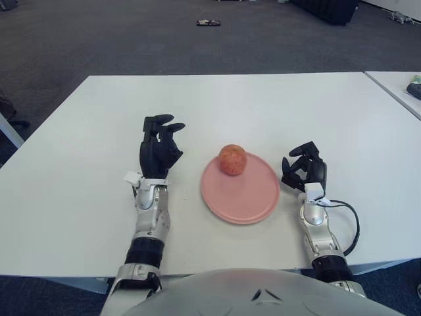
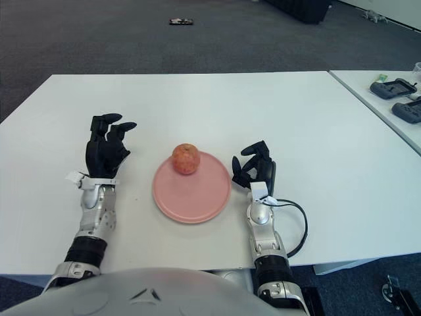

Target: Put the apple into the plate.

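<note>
Bright, even overhead lighting; white tabletop [image 1: 263, 105] without glare. Soft, faint shadows only, close beneath the plate [image 1: 240, 197] and hands. Sharp focus throughout, slight bowing near the edges.

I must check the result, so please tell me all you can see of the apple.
The apple is round, red-orange with yellowish speckles, and looks whole. It sits on the far part of the pink plate, near the rim. No hand touches it: the left hand is open to its left, the right hand beside the plate's right edge.
</note>
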